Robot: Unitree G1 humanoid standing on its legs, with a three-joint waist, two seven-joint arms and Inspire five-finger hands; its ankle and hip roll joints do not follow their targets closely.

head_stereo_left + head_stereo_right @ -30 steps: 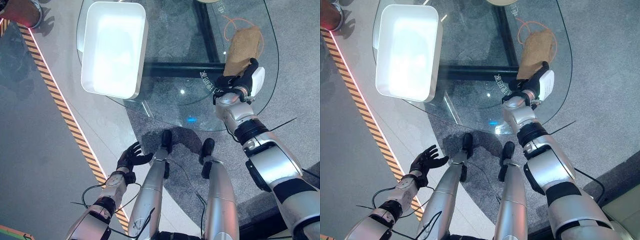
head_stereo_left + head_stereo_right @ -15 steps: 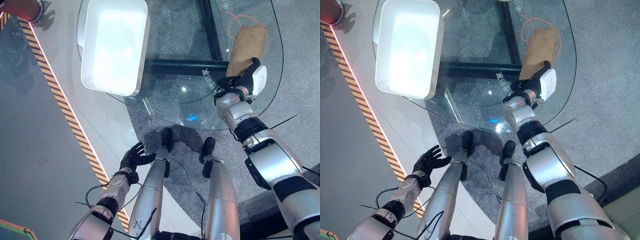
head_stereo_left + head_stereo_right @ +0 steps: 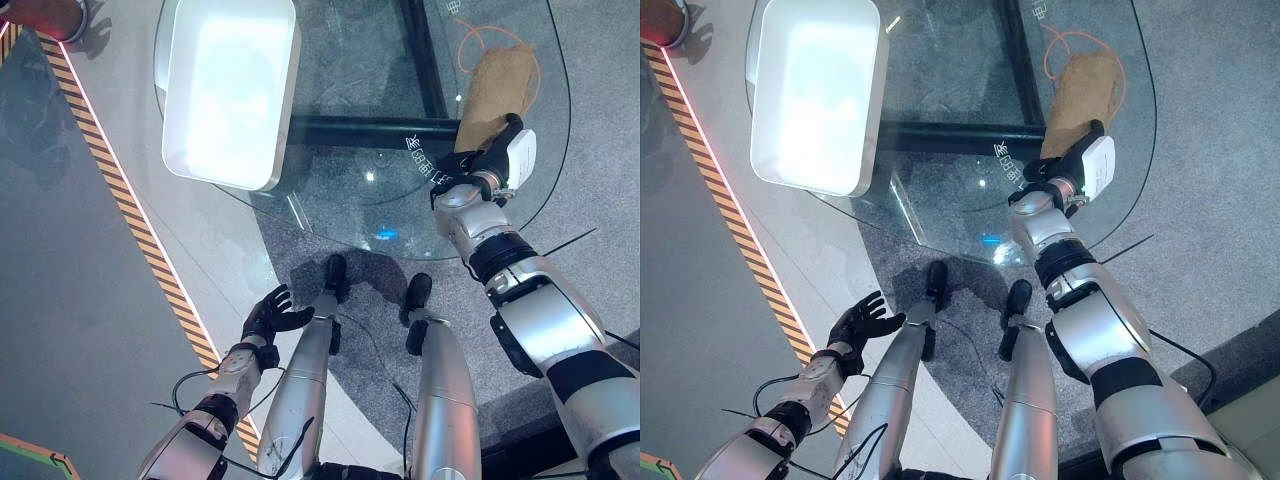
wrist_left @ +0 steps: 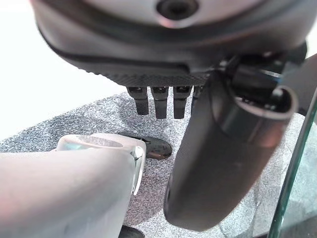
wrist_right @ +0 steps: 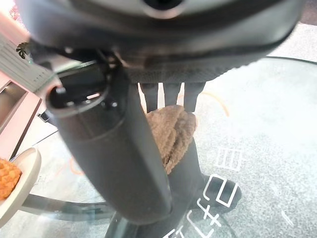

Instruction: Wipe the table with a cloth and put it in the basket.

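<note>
A brown cloth (image 3: 495, 85) lies on the right part of the round glass table (image 3: 370, 200). My right hand (image 3: 488, 160), its back under a white cover, rests open on the cloth's near end. Its straight fingers (image 5: 171, 94) lie over the cloth (image 5: 171, 131) in the right wrist view. The white rectangular basket (image 3: 285, 110) stands on the table's left side with nothing in it. My left hand (image 3: 270, 312) hangs open low at the left, away from the table, with its fingers (image 4: 161, 101) held straight over the carpet.
An orange cord (image 3: 465, 45) loops on the glass beside the cloth's far end. A plate with food (image 5: 15, 173) sits further along the table. Striped tape (image 3: 130, 220) runs across the floor on the left. A red object (image 3: 45, 15) is at the top left corner.
The camera has shifted slightly. My right hand stays on the cloth's near end, and my left hand hangs in nearly the same place.
</note>
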